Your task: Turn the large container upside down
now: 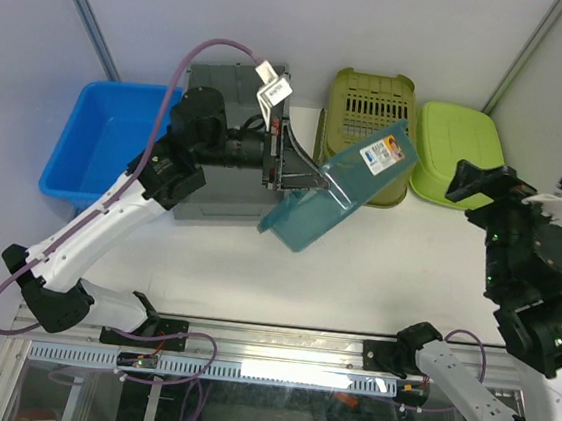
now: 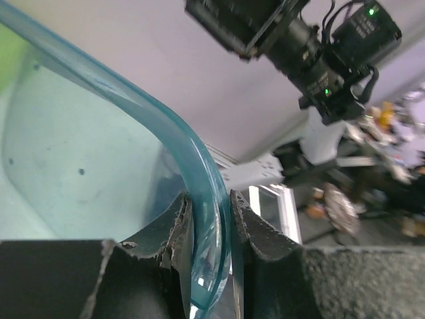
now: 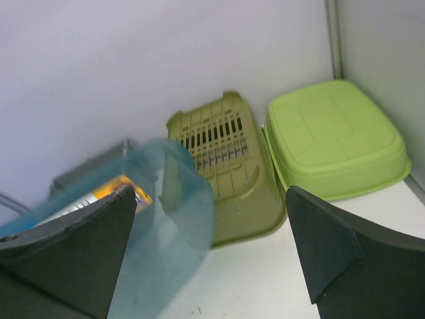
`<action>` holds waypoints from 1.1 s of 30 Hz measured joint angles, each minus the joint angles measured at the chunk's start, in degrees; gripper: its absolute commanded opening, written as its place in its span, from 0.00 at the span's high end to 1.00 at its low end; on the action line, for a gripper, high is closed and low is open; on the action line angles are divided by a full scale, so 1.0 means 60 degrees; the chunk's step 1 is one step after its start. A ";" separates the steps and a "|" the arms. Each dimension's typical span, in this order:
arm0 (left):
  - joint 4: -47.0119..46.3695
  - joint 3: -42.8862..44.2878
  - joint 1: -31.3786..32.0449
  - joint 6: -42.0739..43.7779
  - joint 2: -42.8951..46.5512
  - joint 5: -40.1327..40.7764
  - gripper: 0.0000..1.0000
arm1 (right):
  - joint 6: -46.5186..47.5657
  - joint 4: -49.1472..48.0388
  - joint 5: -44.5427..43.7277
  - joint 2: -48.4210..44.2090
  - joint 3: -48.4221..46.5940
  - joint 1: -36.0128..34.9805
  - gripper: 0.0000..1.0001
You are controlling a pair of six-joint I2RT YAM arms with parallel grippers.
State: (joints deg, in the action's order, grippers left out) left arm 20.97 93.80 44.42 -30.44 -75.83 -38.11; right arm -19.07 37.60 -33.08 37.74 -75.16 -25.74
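A large translucent teal plastic container [image 1: 338, 191] sits tilted at mid-table, just near of an olive slatted basket [image 1: 371, 104]. The left gripper [image 2: 211, 232] pinches only its thin rim, so turning could make it slip and drop. The right gripper [image 3: 209, 226], at right, is spread wide and empty.

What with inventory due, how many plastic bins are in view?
5: blue bin far left; grey bin beside it; teal bin tilted in the left gripper; olive basket behind it; lime bin far right. None looks hidden.
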 measured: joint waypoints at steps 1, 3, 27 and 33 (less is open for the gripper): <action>-0.0528 -0.0415 0.0022 -0.0554 -0.0004 -0.0321 1.00 | 0.0044 -0.0004 -0.0146 -0.0069 -0.0211 0.0004 0.01; -0.1814 -0.1319 0.0026 -0.1698 0.0007 -0.0845 1.00 | 0.0171 -0.0015 -0.0430 -0.0262 -0.0499 0.0004 0.01; -1.2575 -0.6495 0.0018 -1.0426 -0.2335 -0.1086 1.00 | 0.0630 0.0015 -0.0838 0.0076 -0.0703 0.0000 0.01; -1.4305 -0.7275 0.0015 -1.1664 -0.3129 -0.0117 1.00 | 0.0630 0.0073 -0.0827 0.0087 -0.0703 0.0000 0.01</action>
State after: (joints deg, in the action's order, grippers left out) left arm -64.86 50.15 44.51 -100.42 -94.61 -38.81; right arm -15.29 38.04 -38.04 38.26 -79.37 -25.74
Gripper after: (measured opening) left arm 0.224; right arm 0.992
